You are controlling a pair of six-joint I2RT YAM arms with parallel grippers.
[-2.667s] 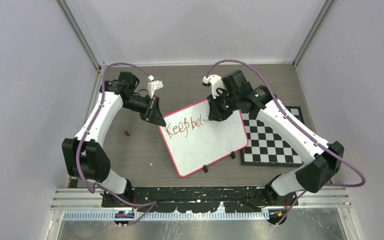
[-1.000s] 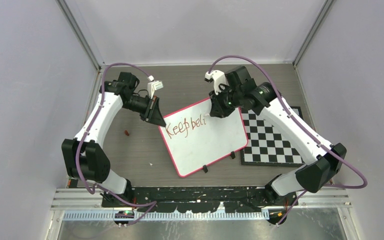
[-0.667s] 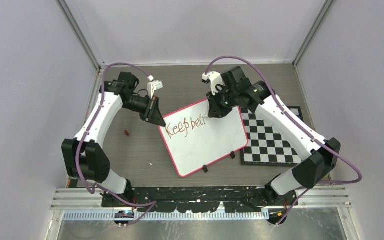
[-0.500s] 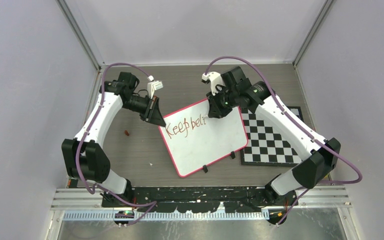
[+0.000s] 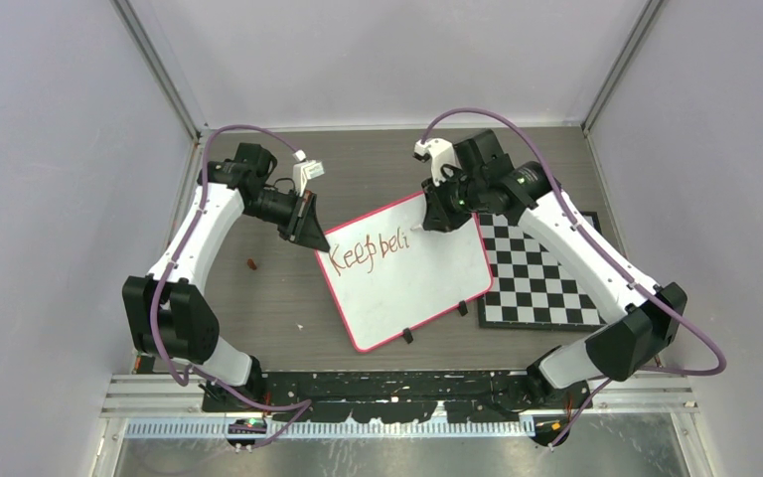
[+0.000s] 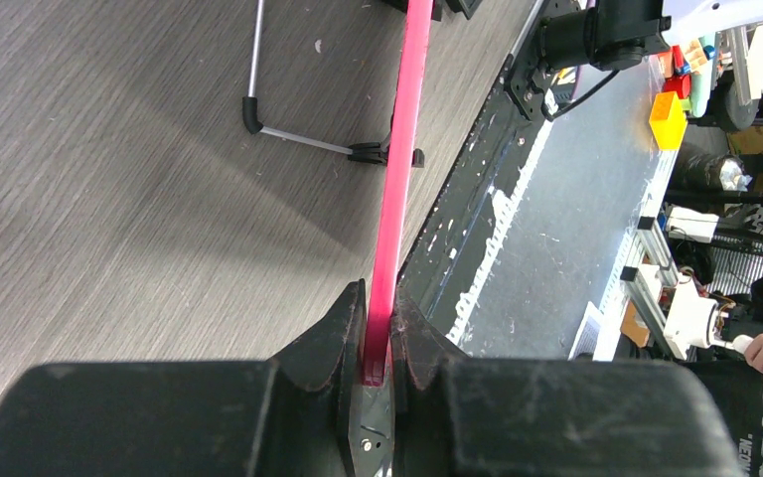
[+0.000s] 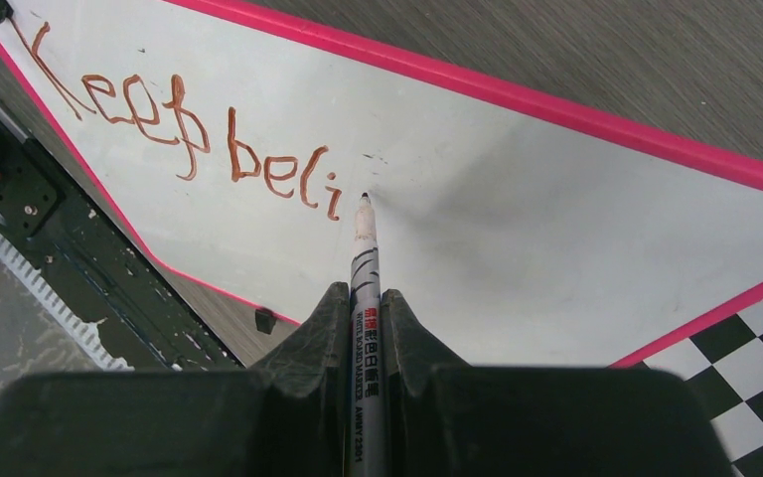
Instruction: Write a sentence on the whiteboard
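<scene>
The whiteboard (image 5: 412, 283) with its pink rim lies tilted at the table's middle. On it the sentence (image 5: 368, 250) reads "Keep beli" in brownish-red. My left gripper (image 5: 310, 231) is shut on the whiteboard's upper-left corner, and the pink rim (image 6: 404, 129) runs between its jaws (image 6: 378, 298). My right gripper (image 5: 435, 221) hovers over the top edge, shut on a white marker (image 7: 364, 258). The marker tip sits just right of the "i" in the sentence (image 7: 179, 139). Whether the tip touches the whiteboard (image 7: 517, 229) I cannot tell.
A black-and-white checkered board (image 5: 541, 278) lies partly under the whiteboard's right side and shows as squares (image 7: 755, 368) in the right wrist view. A small red piece (image 5: 252, 263) rests on the table to the left. The whiteboard's wire stand (image 6: 288, 134) props it up.
The writing has grown from "Keep bel" to "Keep beli". My right gripper has shifted slightly right with the marker. The left arm has not moved.
</scene>
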